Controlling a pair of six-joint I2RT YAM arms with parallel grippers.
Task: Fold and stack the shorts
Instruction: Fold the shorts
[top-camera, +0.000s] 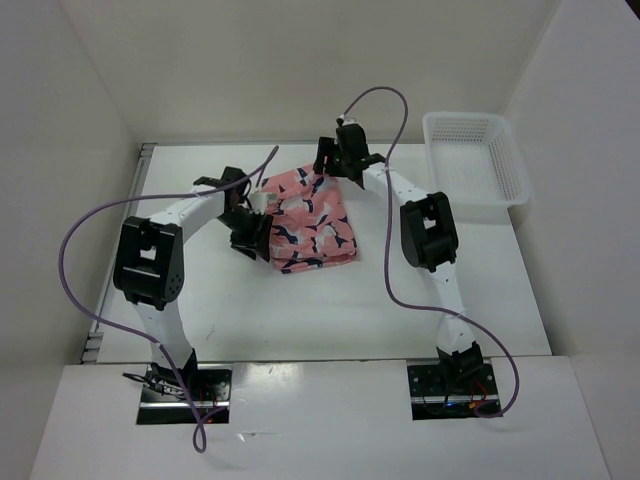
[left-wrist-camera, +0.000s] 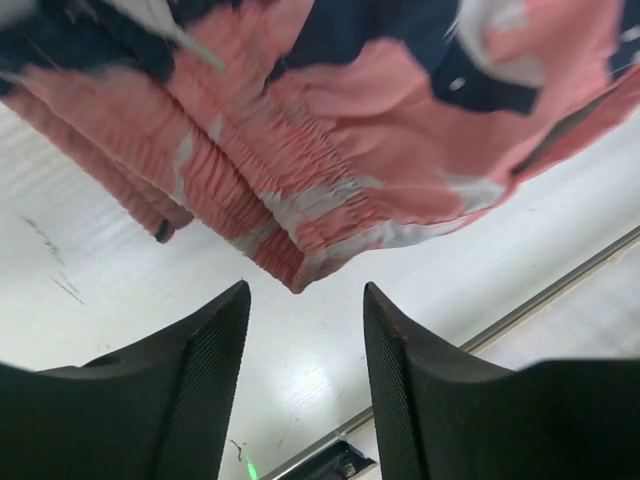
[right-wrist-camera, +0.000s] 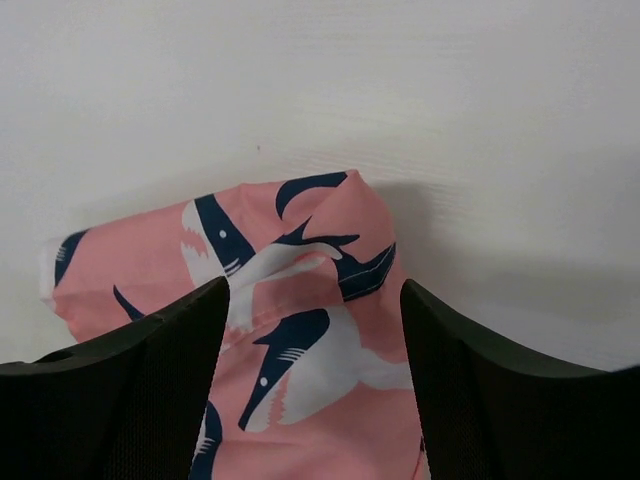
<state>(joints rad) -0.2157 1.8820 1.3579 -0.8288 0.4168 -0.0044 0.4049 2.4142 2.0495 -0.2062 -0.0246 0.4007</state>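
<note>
The shorts (top-camera: 312, 222), coral-pink with navy-and-white sharks, lie folded in a compact pile mid-table. My left gripper (top-camera: 260, 230) sits at their left edge. In the left wrist view its fingers (left-wrist-camera: 205, 370) stand apart over bare table, and the gathered waistband (left-wrist-camera: 300, 205) lies just beyond the tips, untouched. My right gripper (top-camera: 328, 170) hovers at the pile's far corner. In the right wrist view that gripper (right-wrist-camera: 315, 290) is open, and a corner of the shorts (right-wrist-camera: 300, 330) rises in a bunched fold at the gap, pinched by neither finger.
A white mesh basket (top-camera: 470, 205) stands at the table's far right. Purple cables loop off both arms. White walls close in the table at the left, back and right. A metal strip (left-wrist-camera: 560, 285) runs along the table edge past the left gripper.
</note>
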